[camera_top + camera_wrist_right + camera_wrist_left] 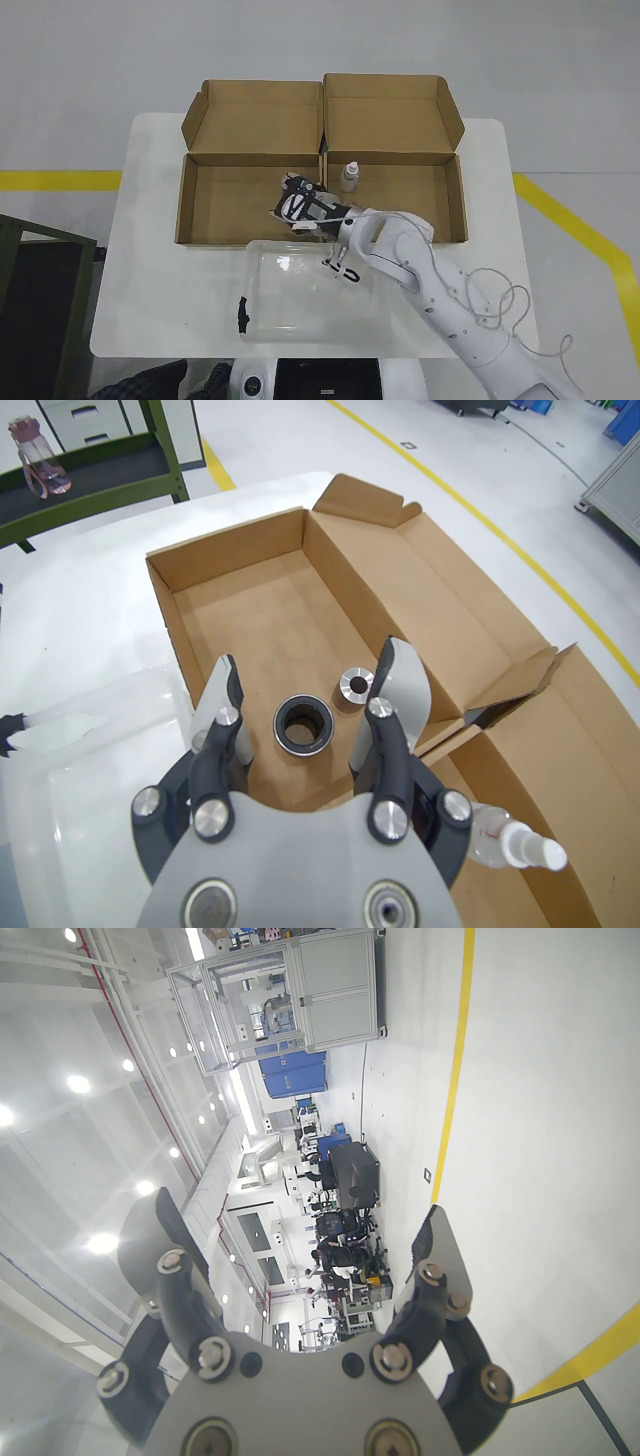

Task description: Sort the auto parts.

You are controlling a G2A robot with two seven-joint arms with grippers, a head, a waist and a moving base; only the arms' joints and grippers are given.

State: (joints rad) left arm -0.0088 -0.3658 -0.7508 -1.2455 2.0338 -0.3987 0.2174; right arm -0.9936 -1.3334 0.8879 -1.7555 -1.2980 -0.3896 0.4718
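My right gripper [310,660] hangs open over the right end of the left cardboard box [260,625]. On the box floor below it stands a black ring-shaped bearing [302,725], between the fingers but apart from them. A small silver bushing [356,690] stands close beside the bearing, near one fingertip. In the top view the right gripper [300,205] covers both parts inside the left box [230,205]. A white spray bottle [349,176] stands in the right cardboard box [410,195]. My left gripper [300,1208] is open, holds nothing and faces the room.
A clear plastic container [300,300] sits on the white table [150,200] in front of the boxes, with a small black piece [241,315] at its left edge. Both boxes have their lids folded back. A green shelf cart [40,300] stands left of the table.
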